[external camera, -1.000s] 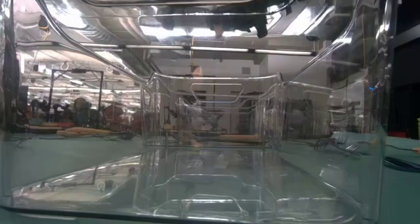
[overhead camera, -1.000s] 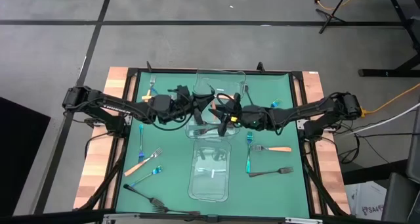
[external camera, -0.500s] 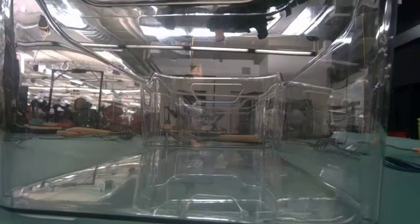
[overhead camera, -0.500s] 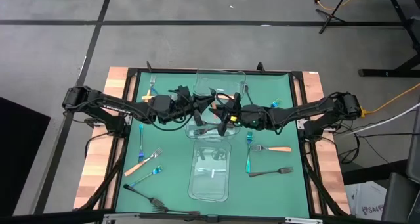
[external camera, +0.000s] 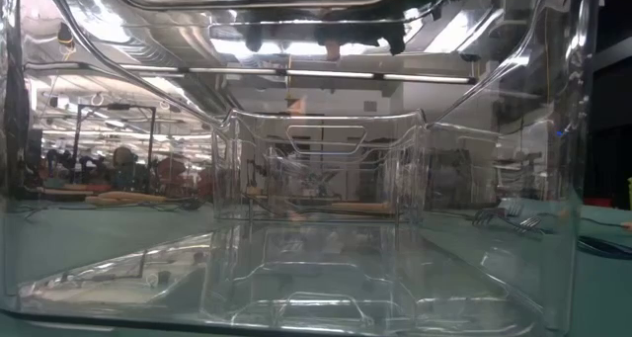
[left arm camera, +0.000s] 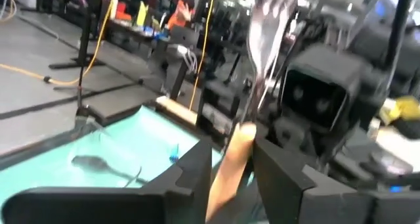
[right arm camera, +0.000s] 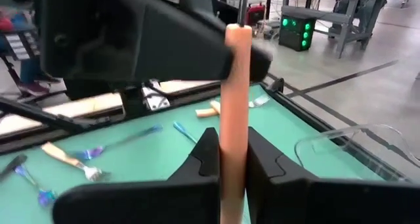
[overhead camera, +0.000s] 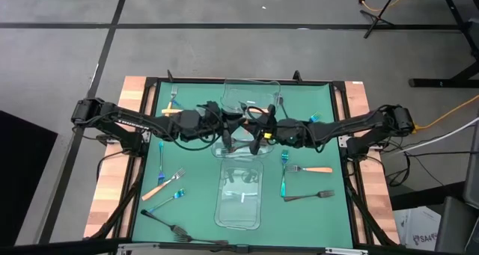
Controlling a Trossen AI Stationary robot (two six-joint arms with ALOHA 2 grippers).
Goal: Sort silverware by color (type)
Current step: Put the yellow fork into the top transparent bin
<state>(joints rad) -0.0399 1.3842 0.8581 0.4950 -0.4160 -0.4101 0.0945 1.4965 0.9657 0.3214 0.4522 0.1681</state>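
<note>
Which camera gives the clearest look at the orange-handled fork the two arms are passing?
The right wrist view: the orange-handled silver fork's handle stands clamped between the right gripper's fingers. The left wrist view shows it blurred; the high view shows just a sliver; the low view shows only a small patch.

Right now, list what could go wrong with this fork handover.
1. The right tool pinches only the fork's smooth round handle; it could swivel or slip.
2. The left tool is open, but its fingers flank the handle closely. Pulling away at an angle may snag the fork and knock it loose.
3. Both tools meet over the clear bins; a dropped fork could land in the wrong one.
</note>
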